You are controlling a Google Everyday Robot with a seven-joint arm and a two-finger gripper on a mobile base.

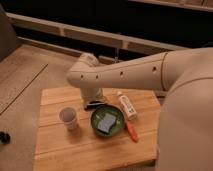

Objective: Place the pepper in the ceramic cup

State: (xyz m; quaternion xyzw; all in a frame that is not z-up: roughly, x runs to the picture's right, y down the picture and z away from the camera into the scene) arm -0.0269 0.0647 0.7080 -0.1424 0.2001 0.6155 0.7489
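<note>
The orange-red pepper [131,131] lies on the wooden table [75,150], just right of the green bowl [107,121]. The pale ceramic cup [69,117] stands upright left of the bowl. My gripper [95,104] hangs below the cream arm [130,75], well up over the table behind the bowl and right of the cup, with dark fingertips clear of the table surface. It is well apart from the pepper.
A white bottle with a label [127,105] lies right of the gripper, behind the pepper. The green bowl holds a grey-blue folded thing [106,122]. The table's left edge drops to the floor [20,85]. My own body [185,130] fills the right side.
</note>
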